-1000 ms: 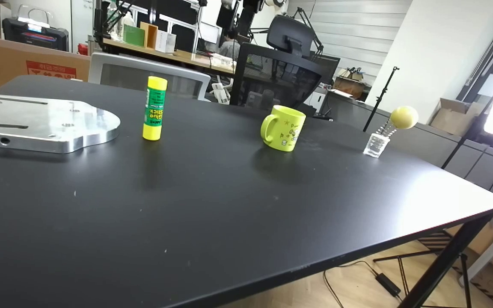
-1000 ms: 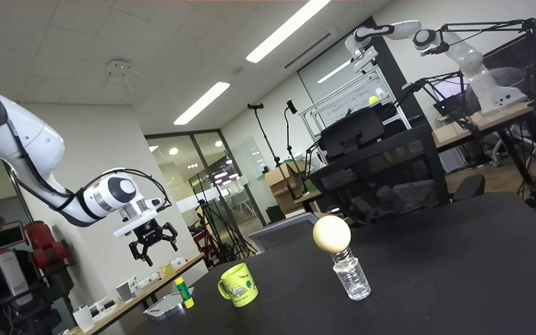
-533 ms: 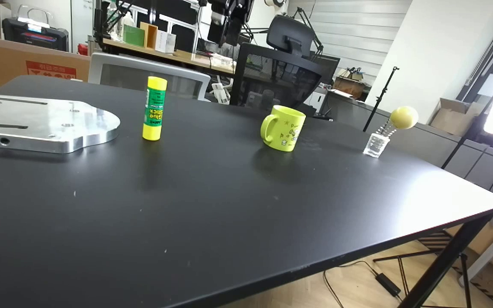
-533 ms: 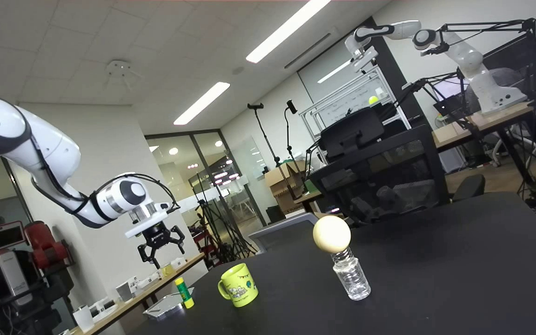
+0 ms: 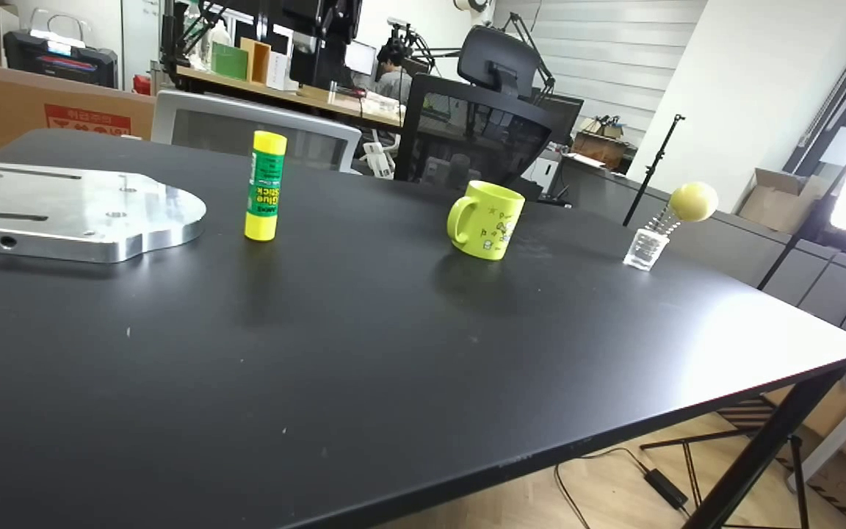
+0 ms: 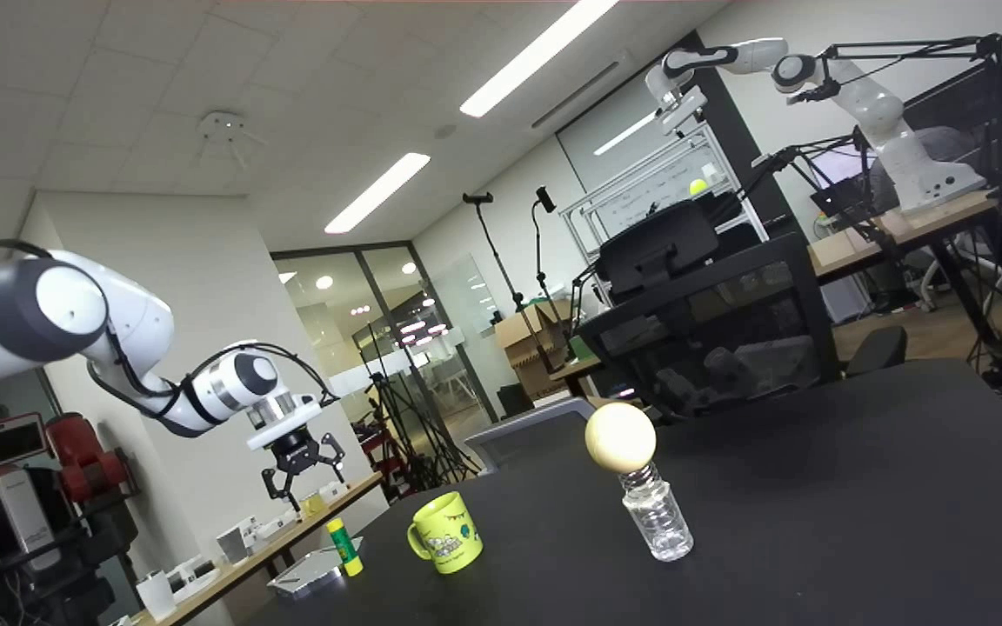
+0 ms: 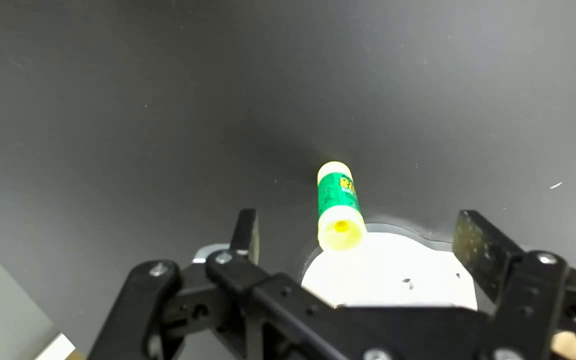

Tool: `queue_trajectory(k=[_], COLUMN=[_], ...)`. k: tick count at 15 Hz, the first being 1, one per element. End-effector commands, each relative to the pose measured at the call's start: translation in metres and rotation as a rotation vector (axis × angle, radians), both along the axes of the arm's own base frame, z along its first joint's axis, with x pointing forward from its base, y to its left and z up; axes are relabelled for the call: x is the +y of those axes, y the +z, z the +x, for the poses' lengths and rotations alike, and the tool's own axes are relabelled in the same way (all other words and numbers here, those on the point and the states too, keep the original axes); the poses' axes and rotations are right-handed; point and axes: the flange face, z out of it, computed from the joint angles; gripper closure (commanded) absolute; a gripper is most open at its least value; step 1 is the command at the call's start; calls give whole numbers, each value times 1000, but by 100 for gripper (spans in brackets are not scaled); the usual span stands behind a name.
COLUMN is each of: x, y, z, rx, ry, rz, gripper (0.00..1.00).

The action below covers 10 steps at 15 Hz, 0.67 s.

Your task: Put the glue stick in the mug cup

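Observation:
The glue stick (image 5: 266, 187) stands upright on the black table, yellow with a green label; it also shows in an exterior view (image 6: 344, 546) and in the wrist view (image 7: 339, 195). The lime mug cup (image 5: 493, 222) stands upright with its handle towards the glue stick side; it also shows in an exterior view (image 6: 449, 535). It is out of the wrist view. My gripper (image 6: 319, 493) is open and empty, above the glue stick and apart from it. In the wrist view the glue stick appears between the open fingers (image 7: 358, 227), nearer the left one.
A silver metal plate (image 5: 78, 213) lies beside the glue stick. A clear holder (image 5: 647, 246) with a pale yellow ball (image 5: 693, 202) stands beyond the mug; it also shows in an exterior view (image 6: 657, 517). Chairs (image 5: 478, 128) stand at the far table edge.
The arm has moved across and down towards the glue stick's side; in an exterior view the gripper has shifted left. The gripper stays open. Glue stick and mug have not moved.

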Motion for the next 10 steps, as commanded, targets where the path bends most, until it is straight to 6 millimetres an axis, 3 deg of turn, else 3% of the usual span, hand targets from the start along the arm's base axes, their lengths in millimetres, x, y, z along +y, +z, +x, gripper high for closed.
queue_trajectory(k=[1, 5, 10], x=[29, 43, 44], y=[-11, -27, -45], z=[9, 13, 22], rx=[-10, -24, -28], ry=[74, 138, 173], rz=[-32, -46, -56], gripper=[0, 0, 0])
